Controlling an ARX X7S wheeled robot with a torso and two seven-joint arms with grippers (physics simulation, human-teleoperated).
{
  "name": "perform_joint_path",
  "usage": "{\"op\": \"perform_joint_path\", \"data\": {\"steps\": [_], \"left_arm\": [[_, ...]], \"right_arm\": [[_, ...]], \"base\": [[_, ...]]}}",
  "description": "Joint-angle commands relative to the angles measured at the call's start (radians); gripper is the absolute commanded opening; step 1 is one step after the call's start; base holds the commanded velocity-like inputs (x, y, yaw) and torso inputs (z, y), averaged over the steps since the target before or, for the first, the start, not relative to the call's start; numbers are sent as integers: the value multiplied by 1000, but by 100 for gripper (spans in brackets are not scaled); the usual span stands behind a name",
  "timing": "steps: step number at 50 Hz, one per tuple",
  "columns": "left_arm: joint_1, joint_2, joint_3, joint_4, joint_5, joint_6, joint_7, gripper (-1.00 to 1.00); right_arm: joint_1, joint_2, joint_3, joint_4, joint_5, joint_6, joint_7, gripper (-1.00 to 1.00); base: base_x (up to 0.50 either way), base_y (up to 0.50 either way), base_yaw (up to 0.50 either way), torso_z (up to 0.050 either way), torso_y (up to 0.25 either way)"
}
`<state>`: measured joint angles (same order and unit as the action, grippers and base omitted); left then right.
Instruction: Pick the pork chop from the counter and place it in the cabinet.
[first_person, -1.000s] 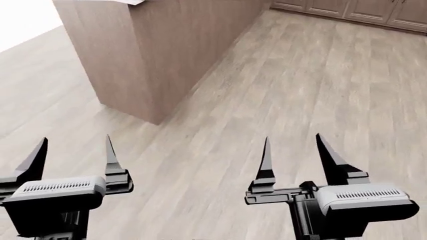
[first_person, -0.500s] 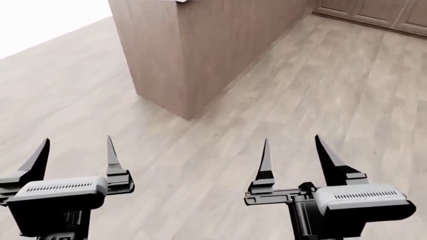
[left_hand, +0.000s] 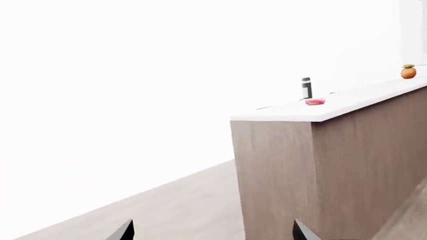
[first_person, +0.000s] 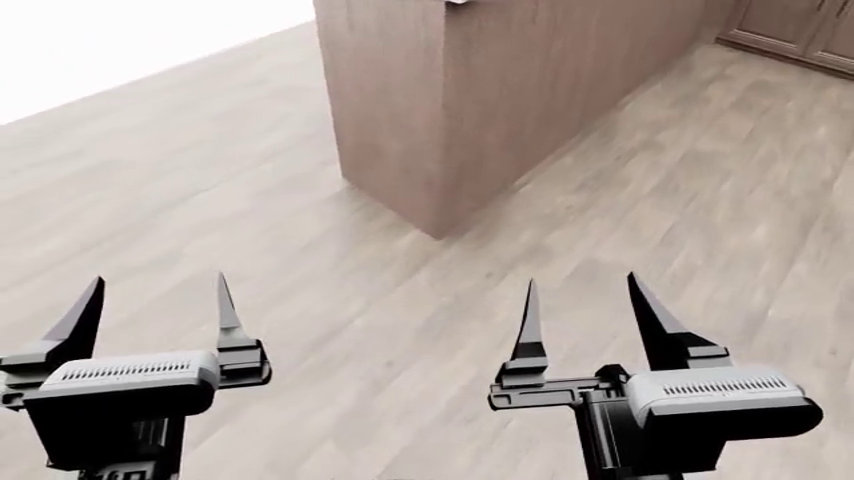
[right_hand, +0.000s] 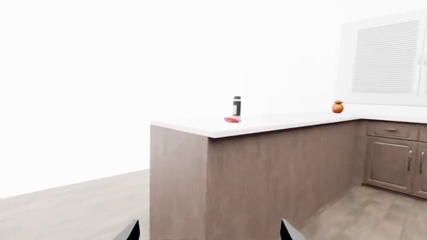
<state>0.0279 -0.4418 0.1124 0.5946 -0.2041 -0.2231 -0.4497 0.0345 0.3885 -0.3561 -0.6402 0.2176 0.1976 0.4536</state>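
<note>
The pork chop (left_hand: 315, 101) (right_hand: 232, 119), a small pinkish-red slab, lies near the end of the counter's white top (left_hand: 353, 100) (right_hand: 267, 122), far ahead of both arms. From the head only the counter's brown wood base (first_person: 507, 90) shows. My left gripper (first_person: 156, 292) (left_hand: 213, 232) and right gripper (first_person: 582, 290) (right_hand: 210, 232) hover over the floor, both open with nothing between their fingers. The cabinet is in view.
A dark bottle (left_hand: 306, 88) (right_hand: 236, 106) stands just behind the pork chop. An orange fruit-like object (left_hand: 407, 72) (right_hand: 337, 106) sits farther along the top. Low cabinets with vertical handles (right_hand: 393, 160) (first_person: 787, 25) line the far wall under a shuttered window (right_hand: 387, 57). Wood floor (first_person: 200, 200) lies between me and the counter.
The counter's base has slid to the right in the head view as the view moved. Both grippers keep the same open pose.
</note>
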Motion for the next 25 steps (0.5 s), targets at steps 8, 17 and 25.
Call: {"op": "perform_joint_path", "data": {"steps": [8, 17, 25], "left_arm": [[-5, 0, 19, -10, 7, 3, 2, 100], [-14, -1, 38, -9, 22, -8, 1, 100], [-17, -2, 39, -19, 19, -6, 2, 100]], "right_arm": [[-2, 4, -3, 16, 6, -12, -1, 100], [6, 1, -9, 36, 16, -18, -11, 100], [13, 0, -15, 46, 16, -20, -13, 100]], "base": [[0, 0, 500, 0, 0], [0, 0, 500, 0, 0], [0, 0, 500, 0, 0]]}}
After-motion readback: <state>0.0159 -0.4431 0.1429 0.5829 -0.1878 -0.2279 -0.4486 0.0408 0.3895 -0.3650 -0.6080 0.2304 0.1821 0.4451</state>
